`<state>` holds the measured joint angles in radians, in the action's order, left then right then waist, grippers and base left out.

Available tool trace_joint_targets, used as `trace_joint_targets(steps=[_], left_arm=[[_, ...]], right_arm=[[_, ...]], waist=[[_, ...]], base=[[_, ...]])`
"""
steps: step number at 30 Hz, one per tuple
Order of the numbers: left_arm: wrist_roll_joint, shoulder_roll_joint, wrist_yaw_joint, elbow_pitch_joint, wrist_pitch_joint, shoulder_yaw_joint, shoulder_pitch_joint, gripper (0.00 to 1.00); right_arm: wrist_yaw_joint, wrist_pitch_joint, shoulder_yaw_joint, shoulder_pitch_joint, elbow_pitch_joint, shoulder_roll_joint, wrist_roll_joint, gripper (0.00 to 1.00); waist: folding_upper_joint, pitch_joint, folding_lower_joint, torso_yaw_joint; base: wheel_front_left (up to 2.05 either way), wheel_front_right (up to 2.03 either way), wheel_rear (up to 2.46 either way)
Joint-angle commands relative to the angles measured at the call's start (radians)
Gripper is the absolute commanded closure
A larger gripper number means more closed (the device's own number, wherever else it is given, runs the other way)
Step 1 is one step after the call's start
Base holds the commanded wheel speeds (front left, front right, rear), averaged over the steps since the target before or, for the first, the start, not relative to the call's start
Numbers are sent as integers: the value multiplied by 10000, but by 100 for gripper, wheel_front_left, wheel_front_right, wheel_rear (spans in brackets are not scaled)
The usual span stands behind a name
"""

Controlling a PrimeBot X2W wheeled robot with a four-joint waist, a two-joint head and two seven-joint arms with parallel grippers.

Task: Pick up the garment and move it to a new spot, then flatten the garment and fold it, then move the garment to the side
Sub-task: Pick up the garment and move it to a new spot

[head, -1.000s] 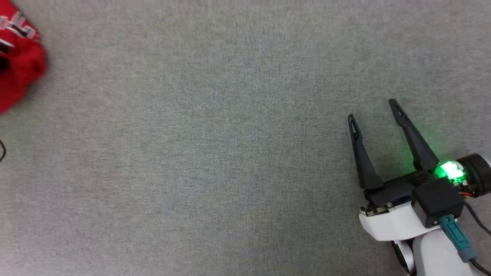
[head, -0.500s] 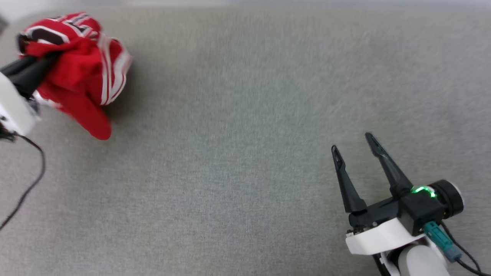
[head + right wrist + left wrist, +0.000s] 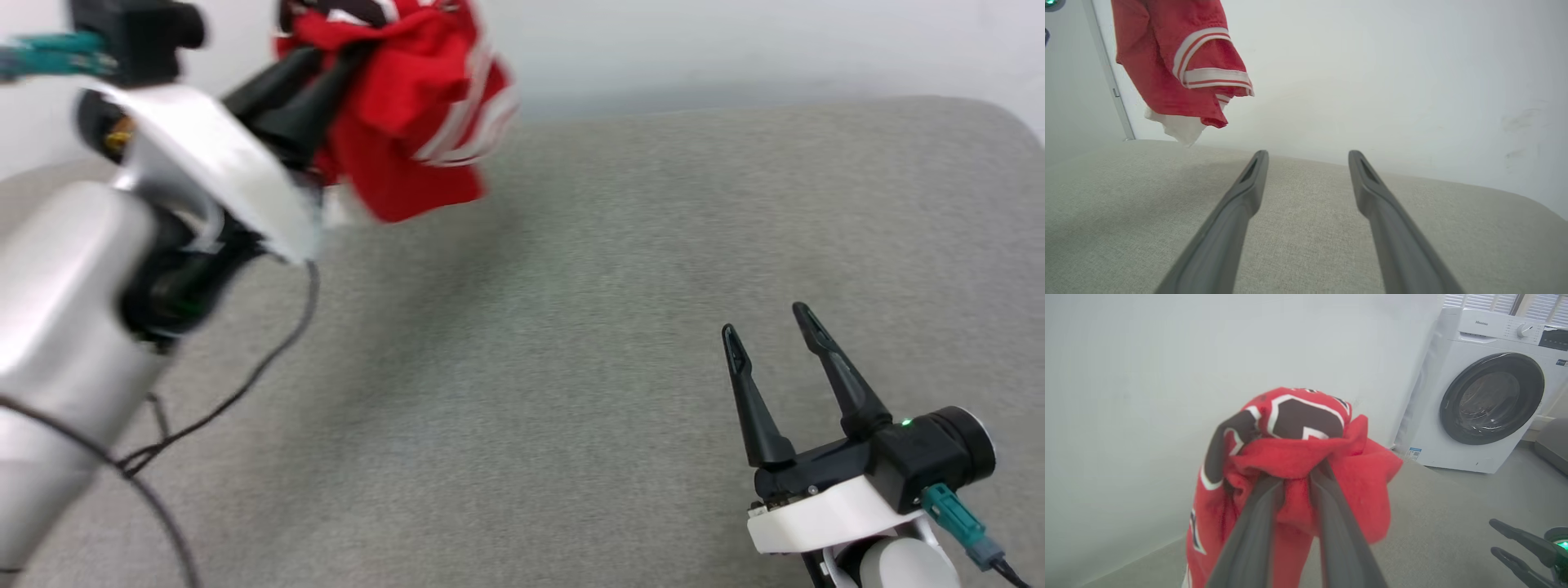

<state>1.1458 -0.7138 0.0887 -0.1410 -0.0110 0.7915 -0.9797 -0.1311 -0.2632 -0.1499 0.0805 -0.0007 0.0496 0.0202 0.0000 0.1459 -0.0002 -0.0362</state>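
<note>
left pincer (image 3: 1300, 475): clenching the garment (image 3: 408, 122) — it's dangling all bunched up at 11 o'clock
right pincer (image 3: 766, 320): hovering released at 4 o'clock, over the grey desk (image 3: 522, 367)

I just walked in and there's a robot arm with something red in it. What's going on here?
The robot's left gripper is shut on a bunched-up red garment with white striped trim and holds it in the air above a grey fabric surface. The right gripper is open and empty, low over the surface's near right. The garment has not yet been laid flat or folded. A washing machine stands in the background.
</note>
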Motion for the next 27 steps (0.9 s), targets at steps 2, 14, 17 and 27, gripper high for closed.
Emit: trace_joint_targets(steps=[2, 14, 17, 27], left_arm=[[-367, 521, -325, -252, 396, 214, 107, 100], [-1726, 3564, -775, -2075, 1329, 3006, 2584, 100], [-1793, 4136, -554, -2743, 1217, 3605, 3056, 61], [-1801, 4833, -24, -3383, 2317, 3434, 2923, 0]], right_arm=[[6, -24, 63, -49, -92, 11, 77, 0], [6, -24, 401, -39, -303, 6, 187, 0], [5, -24, 390, -36, -280, 5, 192, 0], [6, -24, 441, -268, -41, 8, 30, 0]], waist=[[0, -83, 2, -440], [0, 241, 2, -1228], [0, 233, 2, -1244], [0, -303, 2, -769]], base=[[0, 0, 0], [0, 0, 0], [0, 0, 0], [0, 0, 0]])
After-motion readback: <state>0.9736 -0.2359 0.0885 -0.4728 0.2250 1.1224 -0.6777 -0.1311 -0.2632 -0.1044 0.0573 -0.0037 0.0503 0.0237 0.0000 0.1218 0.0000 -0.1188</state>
